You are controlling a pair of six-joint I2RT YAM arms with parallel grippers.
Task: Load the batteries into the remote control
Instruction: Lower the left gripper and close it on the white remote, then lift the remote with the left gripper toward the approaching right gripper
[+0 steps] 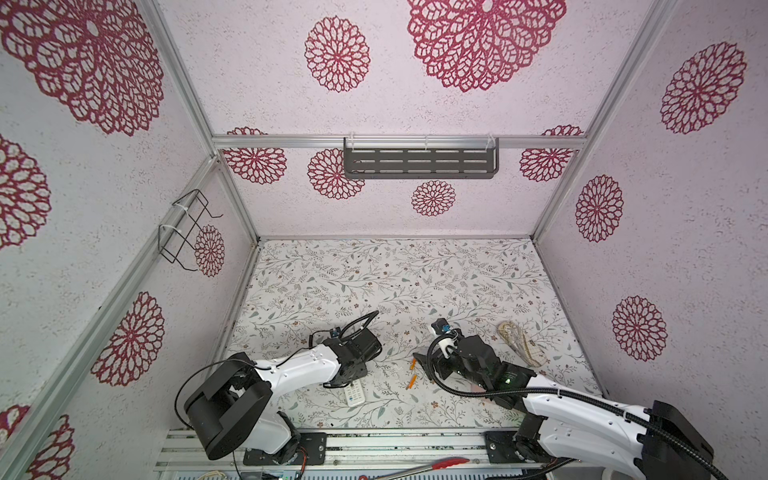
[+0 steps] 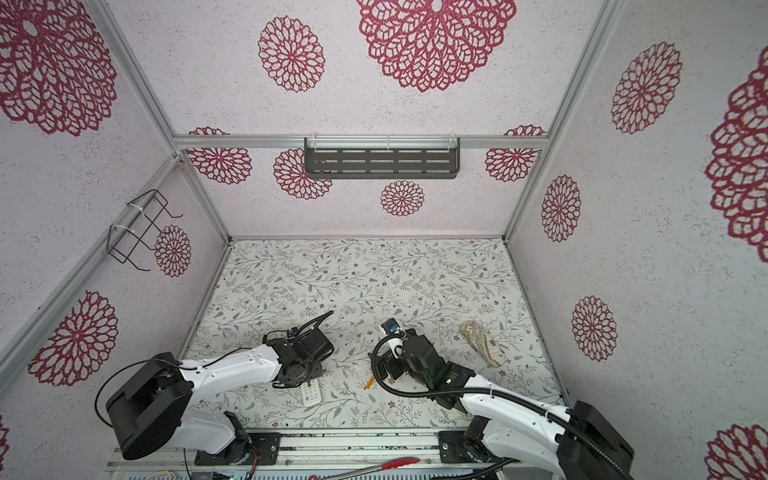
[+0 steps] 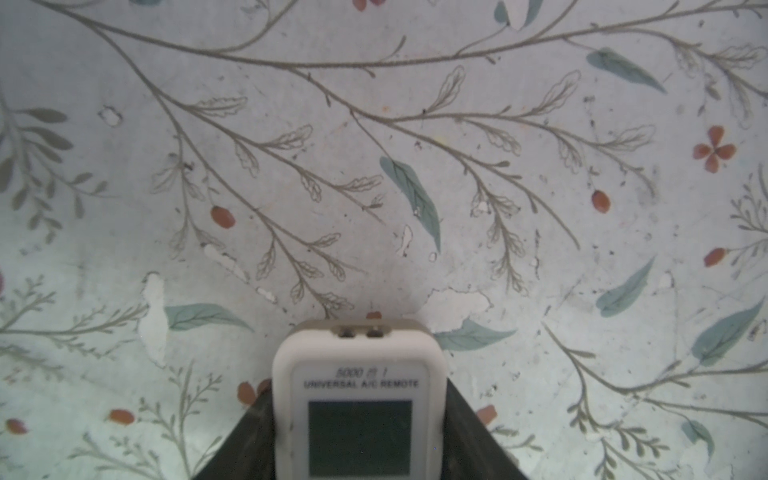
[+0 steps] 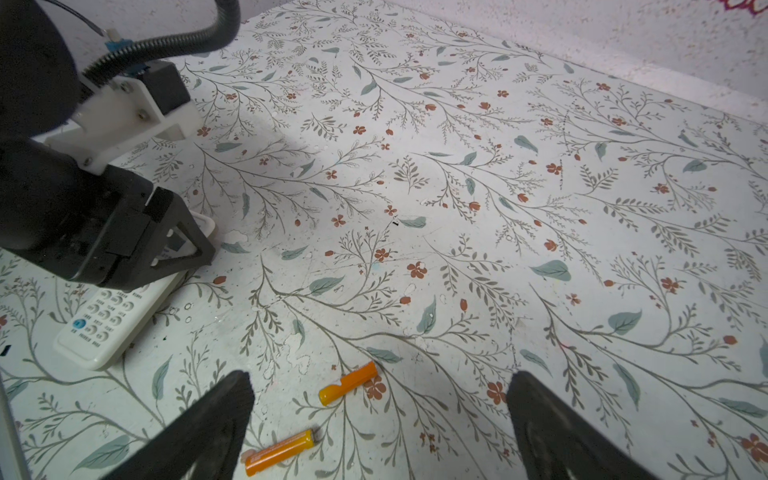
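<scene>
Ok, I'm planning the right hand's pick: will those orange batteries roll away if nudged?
Probably. The batteries are smooth thin cylinders lying flat on the table, so a sideways nudge may roll them. They look rigid and small, likely light to lift. Their slim bodies might slip from a loose pinch.

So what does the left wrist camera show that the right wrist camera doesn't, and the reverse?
Only the left wrist view: the remote control close up, with its printed label and grey display and dark fingers flanking it.
Only the right wrist view: both batteries lying loose on the table, the remote's button rows, the left gripper over the remote's display end, and the right gripper open near the batteries.
Both: the remote control and the floral table.
</scene>
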